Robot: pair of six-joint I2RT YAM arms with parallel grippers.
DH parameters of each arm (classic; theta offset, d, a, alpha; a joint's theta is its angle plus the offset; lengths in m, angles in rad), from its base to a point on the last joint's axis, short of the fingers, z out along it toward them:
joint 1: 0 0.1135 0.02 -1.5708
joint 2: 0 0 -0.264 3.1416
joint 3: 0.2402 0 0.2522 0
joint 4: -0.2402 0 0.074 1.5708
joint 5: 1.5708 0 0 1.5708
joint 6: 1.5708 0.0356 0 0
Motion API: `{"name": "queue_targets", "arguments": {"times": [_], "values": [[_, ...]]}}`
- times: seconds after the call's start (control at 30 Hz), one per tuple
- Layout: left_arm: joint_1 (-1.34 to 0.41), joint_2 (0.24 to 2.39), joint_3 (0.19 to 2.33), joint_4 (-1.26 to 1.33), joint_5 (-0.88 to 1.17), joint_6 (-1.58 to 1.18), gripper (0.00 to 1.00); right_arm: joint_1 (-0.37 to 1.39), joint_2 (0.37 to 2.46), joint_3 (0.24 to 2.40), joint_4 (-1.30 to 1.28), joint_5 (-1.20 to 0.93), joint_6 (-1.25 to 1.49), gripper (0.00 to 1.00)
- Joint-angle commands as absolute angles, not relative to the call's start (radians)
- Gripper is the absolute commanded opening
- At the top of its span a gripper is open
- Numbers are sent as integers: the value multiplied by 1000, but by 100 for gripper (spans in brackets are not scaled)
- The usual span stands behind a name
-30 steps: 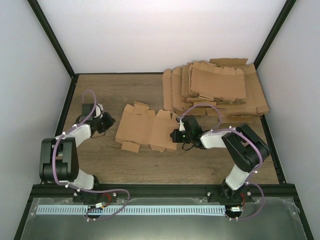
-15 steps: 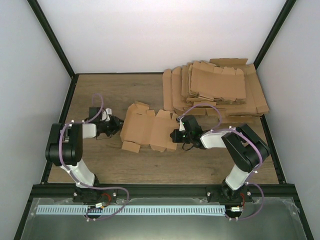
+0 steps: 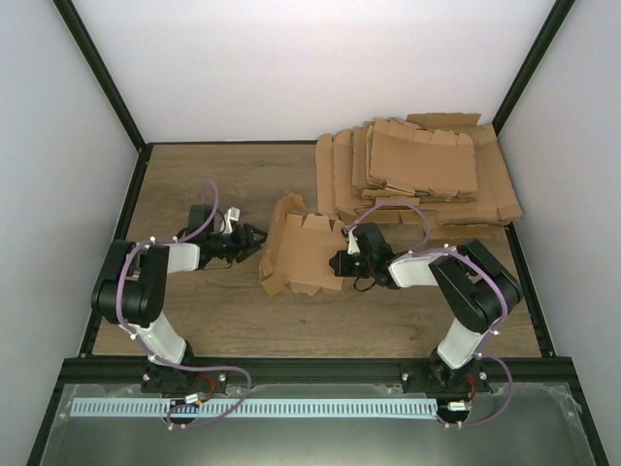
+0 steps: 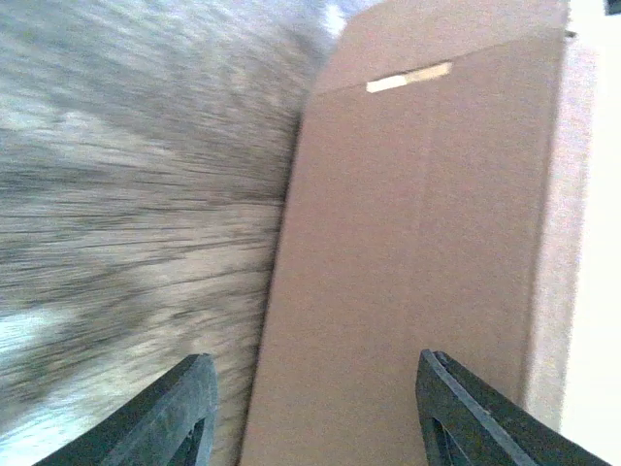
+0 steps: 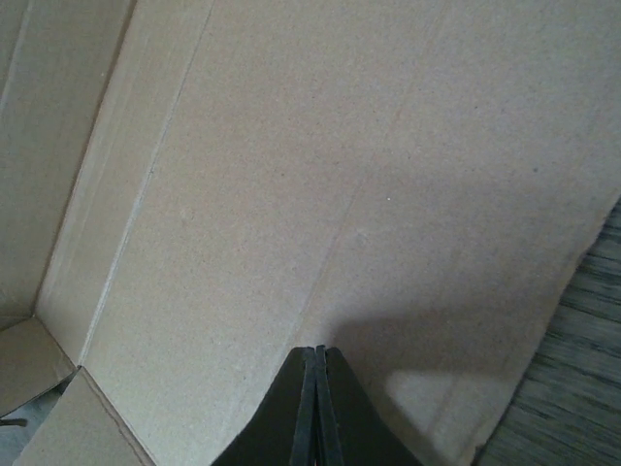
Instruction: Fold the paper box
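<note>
While the left pincer stands spread, its fingers just beside the raised left panel of the paper box, the right pincer is pressed together, tips on the box's flat right panel. The box lies mid-surface, near a pile of flat blanks.

The left gripper holds its two dark fingers spread wide at the bottom edge; between them rises a brown panel of the paper box, with the blurred wooden table on its left
</note>
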State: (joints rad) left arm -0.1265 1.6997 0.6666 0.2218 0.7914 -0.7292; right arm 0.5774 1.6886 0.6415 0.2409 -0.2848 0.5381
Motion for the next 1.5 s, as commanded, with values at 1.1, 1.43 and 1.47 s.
{"name": "queue_targets", "arguments": {"times": [1.1, 1.43, 1.47], "values": [[-190, 1634, 739, 189, 886, -642, 76, 572, 1740, 648, 171, -314, 518, 1], [-190, 1635, 759, 112, 864, -583, 77, 572, 1669, 675, 157, -307, 444, 1], [-190, 1633, 760, 111, 864, -582, 77, 572, 1653, 674, 162, -305, 436, 1]]}}
